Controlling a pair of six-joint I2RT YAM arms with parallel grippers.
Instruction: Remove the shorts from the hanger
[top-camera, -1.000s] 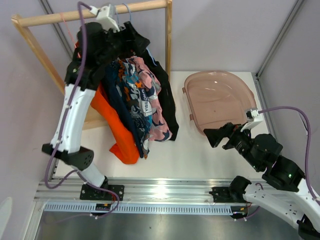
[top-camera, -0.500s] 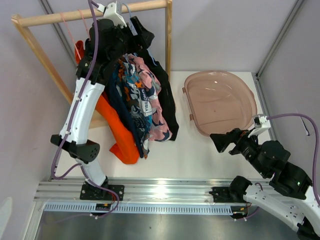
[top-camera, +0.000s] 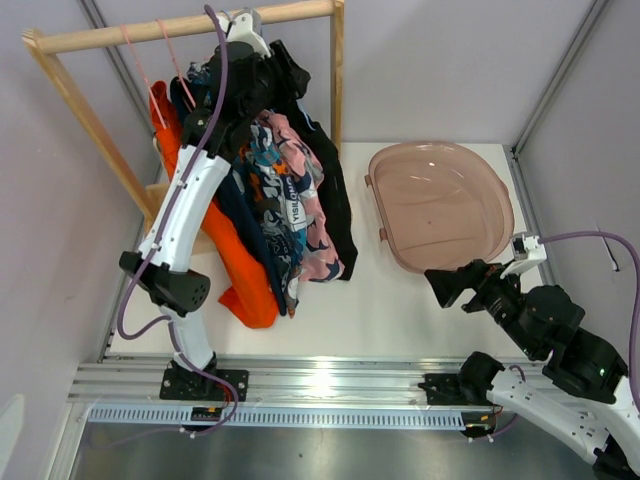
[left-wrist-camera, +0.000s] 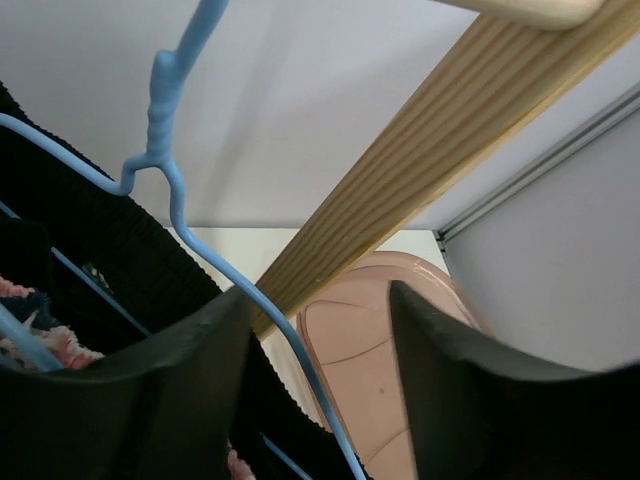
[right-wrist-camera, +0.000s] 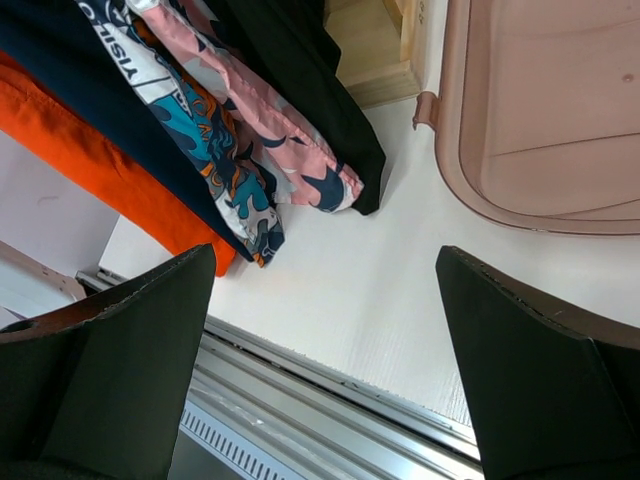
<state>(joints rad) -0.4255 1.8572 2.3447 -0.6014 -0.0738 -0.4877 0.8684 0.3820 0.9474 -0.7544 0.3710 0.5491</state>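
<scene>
Fabric shorts (top-camera: 310, 220) hang lengthwise downward from the wooden rail (top-camera: 100, 36).

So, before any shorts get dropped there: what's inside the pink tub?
Nothing: the pink tub looks empty, its bare bottom in full view from above. No part of its inside is covered.

We see bright, even light | glare on silver aluminium rail (top-camera: 322, 378) near-left of translucent pink plastic tub (top-camera: 440, 205) | soft shadows left of tub
</scene>
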